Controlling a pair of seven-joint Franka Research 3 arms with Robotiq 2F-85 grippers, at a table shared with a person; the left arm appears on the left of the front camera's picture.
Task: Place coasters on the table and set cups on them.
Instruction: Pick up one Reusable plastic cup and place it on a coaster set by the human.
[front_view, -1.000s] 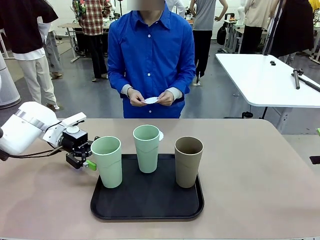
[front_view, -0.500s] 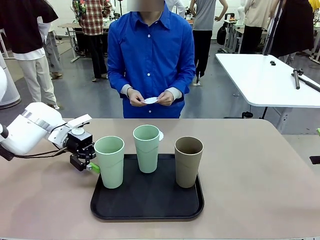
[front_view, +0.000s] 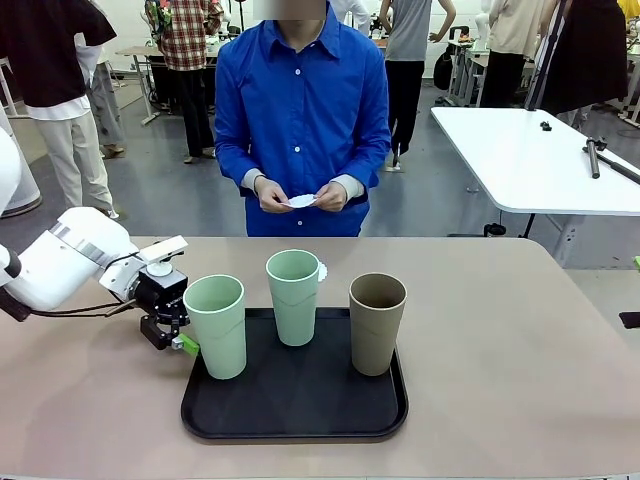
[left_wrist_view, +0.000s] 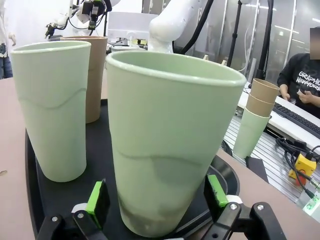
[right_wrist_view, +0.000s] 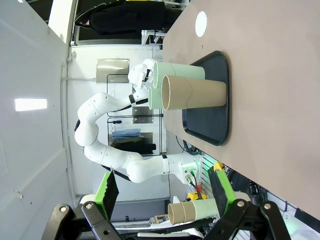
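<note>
From the front, the left gripper (front_view: 182, 336) reaches in low over the beige table (front_view: 520, 350) to the nearest mint cup (front_view: 215, 325), which stands at the left edge of the black tray (front_view: 295, 410). One green-padded finger shows on the cup's near side; the other is hidden behind it. A second mint cup (front_view: 293, 297) stands at the back of the tray and the brown cup (front_view: 377, 322) on its right side, each apart from the others. Just behind the second cup's rim peeks the scalloped edge of a coaster on the table (front_view: 321, 271). Across the table, a person in a blue shirt (front_view: 300, 110) holds another coaster (front_view: 302, 201) between both hands (front_view: 272, 195).

The left wrist camera looks along the left gripper (left_wrist_view: 156, 195). Its jaws are spread wide and straddle the lower part of the nearest mint cup (left_wrist_view: 170, 145). A gap shows at one pad, and whether the other pad touches the wall cannot be told. The cup stands upright on the tray (left_wrist_view: 35, 180), with the second mint cup (left_wrist_view: 52, 110) and the brown cup (left_wrist_view: 95, 75) behind it.

The right wrist camera, rolled sideways, shows the right gripper (right_wrist_view: 165, 186) well back from the table (right_wrist_view: 270, 125), its fingers wide apart with nothing between them. The brown cup (right_wrist_view: 195, 93) and a mint cup (right_wrist_view: 177, 70) stand on the tray (right_wrist_view: 220, 125). The coaster on the table (right_wrist_view: 201, 23) lies flat past the tray's far end.
</note>
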